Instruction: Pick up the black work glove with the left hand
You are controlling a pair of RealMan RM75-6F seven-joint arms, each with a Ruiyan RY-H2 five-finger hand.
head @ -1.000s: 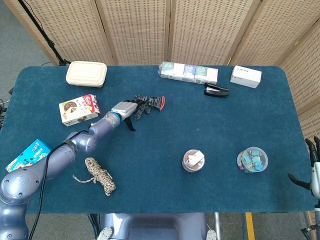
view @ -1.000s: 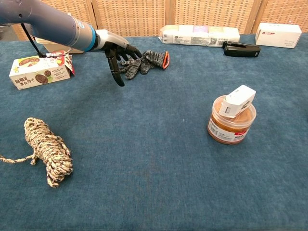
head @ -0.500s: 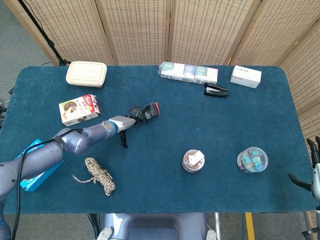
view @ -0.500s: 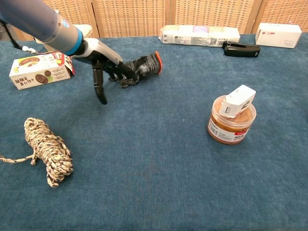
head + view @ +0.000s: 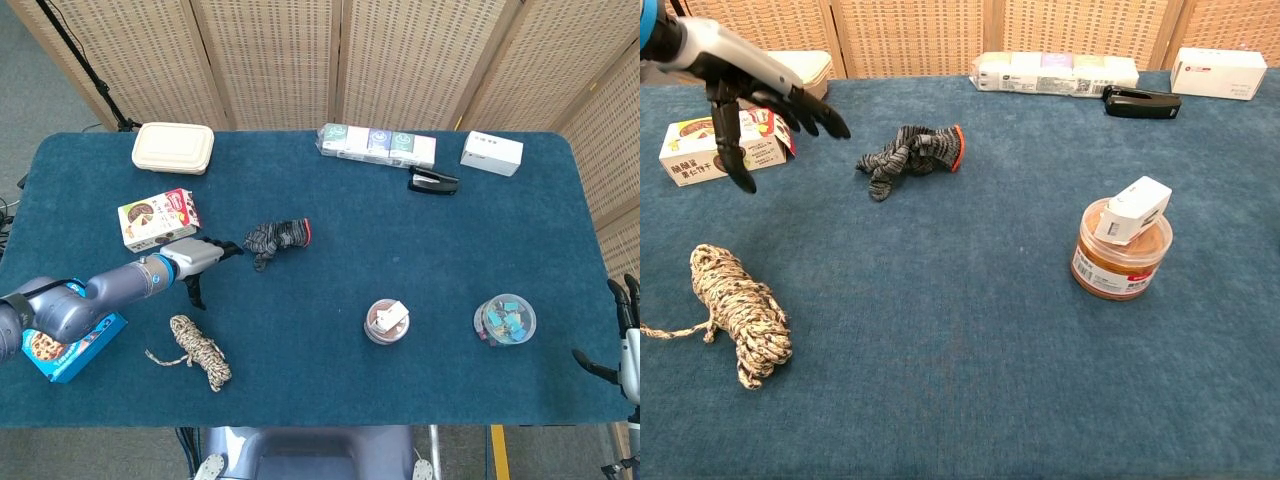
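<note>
Head view alone shows right hand (image 5: 627,335) open at far right, chest view closer on left hand (image 5: 745,95) empty, fingers spread, left of crumpled black work glove (image 5: 910,155).

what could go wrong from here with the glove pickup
The left hand is open and holds nothing; the glove lies crumpled on the table, apart from it, so the pick looks missed. A retry may only push the bunched glove along the cloth. The snack box sits right by the hand, so a sweep back in might knock it.
</note>
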